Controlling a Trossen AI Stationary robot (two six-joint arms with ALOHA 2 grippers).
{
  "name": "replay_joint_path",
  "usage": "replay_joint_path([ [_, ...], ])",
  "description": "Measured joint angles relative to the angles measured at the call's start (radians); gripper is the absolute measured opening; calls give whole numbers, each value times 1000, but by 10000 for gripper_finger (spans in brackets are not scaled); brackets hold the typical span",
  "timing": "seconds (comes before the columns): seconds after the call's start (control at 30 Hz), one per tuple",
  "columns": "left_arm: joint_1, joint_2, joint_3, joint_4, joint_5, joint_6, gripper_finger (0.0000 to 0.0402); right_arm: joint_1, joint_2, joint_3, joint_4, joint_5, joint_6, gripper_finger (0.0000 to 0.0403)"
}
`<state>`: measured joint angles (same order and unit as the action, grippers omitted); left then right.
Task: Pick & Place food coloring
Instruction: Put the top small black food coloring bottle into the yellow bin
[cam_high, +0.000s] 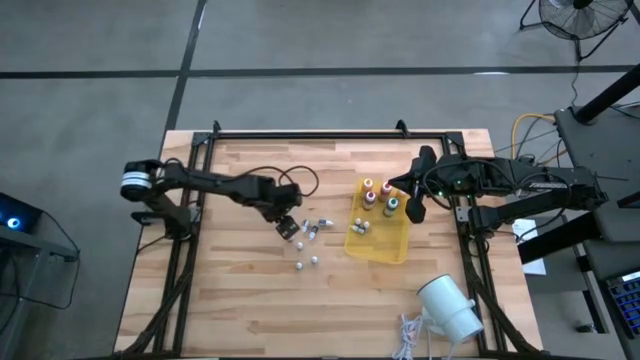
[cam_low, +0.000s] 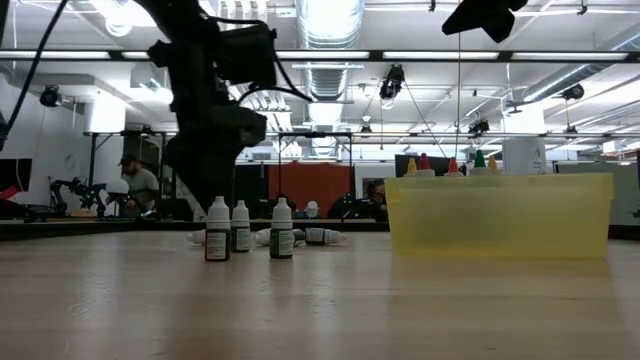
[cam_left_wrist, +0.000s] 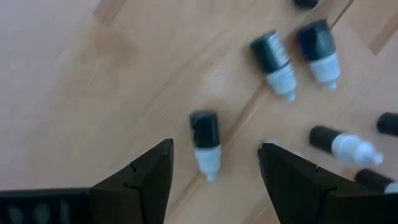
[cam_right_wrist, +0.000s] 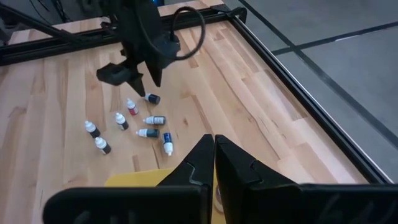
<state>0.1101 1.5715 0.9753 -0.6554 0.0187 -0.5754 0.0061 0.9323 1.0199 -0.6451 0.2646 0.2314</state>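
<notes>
From above, the left end effector (cam_high: 287, 224) hangs over the scattered food coloring vials (cam_high: 312, 229) on the wooden surface (cam_high: 240, 290), while the right end effector (cam_high: 414, 207) waits over the yellow tray (cam_high: 377, 247), where capped bottles (cam_high: 378, 195) already stand; a careless descent could sweep neighbouring vials into a roll toward the edge. At surface level, three vials stand upright (cam_low: 243, 227) and others lie flat behind them (cam_low: 320, 236), just beside one another, so a finger coming down crooked would likely topple the standing ones. The left wrist view shows the left end effector's fingers (cam_left_wrist: 140, 180) spread wide, straddling one lying vial (cam_left_wrist: 205, 140), nothing gripped yet; round and lying on its side, it may squirt out or spin if the fingers close off-centre, and the vials nearby (cam_left_wrist: 273, 59) could be nudged. In the right wrist view the right end effector's fingers (cam_right_wrist: 239, 168) are pressed together and empty, poised over the tray's rim (cam_right_wrist: 134, 179); if it lingers there, the arriving arm might clash with it
</notes>
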Motion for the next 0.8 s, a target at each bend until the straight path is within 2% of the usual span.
replay_joint_path([
  [0.17,0,79,90,-88,-9,25,206,0,-1,0,-1,0,2,9],
  [0.33,2,148,126,-174,-10,42,196,0,-2,0,-1,0,2,9],
  [0.8,13,148,129,-157,9,-10,193,0,-2,0,-1,0,-2,9],
])
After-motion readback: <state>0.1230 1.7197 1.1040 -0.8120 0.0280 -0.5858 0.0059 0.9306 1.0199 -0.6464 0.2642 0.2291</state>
